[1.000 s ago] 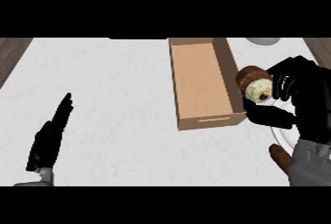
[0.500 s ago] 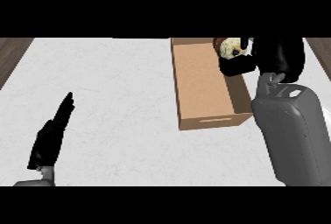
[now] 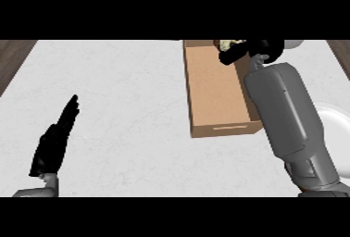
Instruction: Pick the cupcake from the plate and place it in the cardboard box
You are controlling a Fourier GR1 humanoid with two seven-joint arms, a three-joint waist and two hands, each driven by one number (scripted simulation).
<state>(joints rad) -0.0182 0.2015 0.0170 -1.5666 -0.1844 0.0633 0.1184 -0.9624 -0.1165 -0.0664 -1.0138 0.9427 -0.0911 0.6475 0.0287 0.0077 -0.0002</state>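
Observation:
The cupcake (image 3: 231,45), pale with a dark base, shows at the top of the view, above the far end of the open cardboard box (image 3: 217,88). My right hand (image 3: 256,48) is curled round it and hides most of it. The grey right forearm runs along the box's right side and covers part of the white plate (image 3: 334,118) at the right edge. At the lower left, my left hand (image 3: 54,141) rests open on the counter with straight fingers pointing away.
The long cardboard box lies lengthwise in the middle right of the white counter (image 3: 116,92). A pale round object (image 3: 294,44) peeks out at the top right. Dark wood shows along the counter's left edge (image 3: 14,55).
My right hand has carried the cupcake up from the plate, further away and slightly left, over the box's far end. The forearm now stretches along the box. The left hand has not moved.

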